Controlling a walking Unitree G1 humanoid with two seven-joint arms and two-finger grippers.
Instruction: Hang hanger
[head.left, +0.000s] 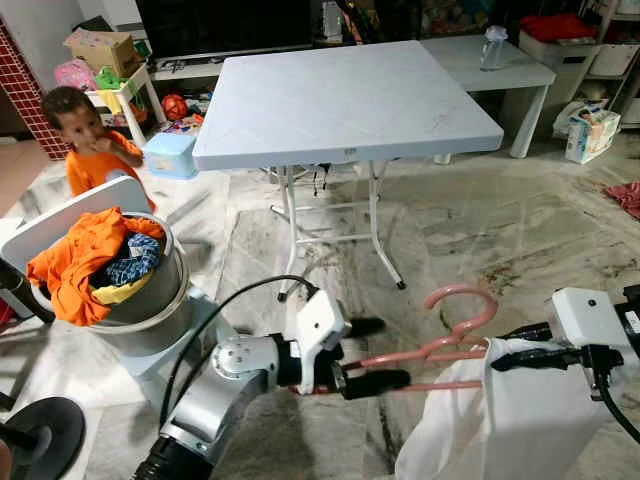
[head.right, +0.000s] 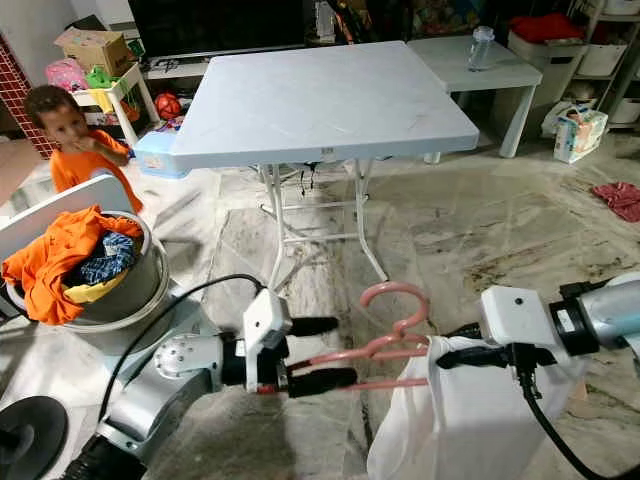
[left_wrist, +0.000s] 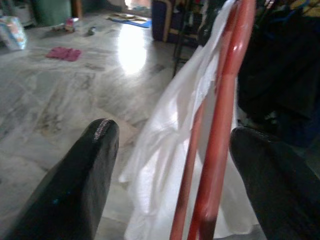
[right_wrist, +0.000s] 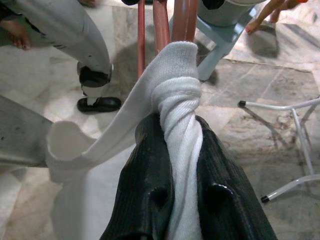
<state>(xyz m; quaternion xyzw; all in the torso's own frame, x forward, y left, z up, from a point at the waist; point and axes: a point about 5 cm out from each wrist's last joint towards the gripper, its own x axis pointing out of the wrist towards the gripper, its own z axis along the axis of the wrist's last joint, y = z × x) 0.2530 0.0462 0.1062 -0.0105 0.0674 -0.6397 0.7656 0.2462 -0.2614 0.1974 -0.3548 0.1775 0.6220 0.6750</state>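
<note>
Note the pink hanger: it lies roughly horizontal in front of the robot, above the marble floor, hook curling upward, held between both arms. A white garment is draped over the hanger's right end and hangs down from it.

Check the left gripper. Its two black fingers are spread apart on either side of the hanger's left end; in the left wrist view the pink bars run between them, close to one finger, and you cannot tell whether that finger touches them.

Check the right gripper. Its fingers are pressed together on a twisted bunch of the white garment, just where the fabric wraps over the hanger bars, as you see in the right wrist view.

Beyond the hanger stands a white folding table. To the robot's left, a metal bucket holds orange and blue clothes. A child in an orange shirt stands behind the bucket.
</note>
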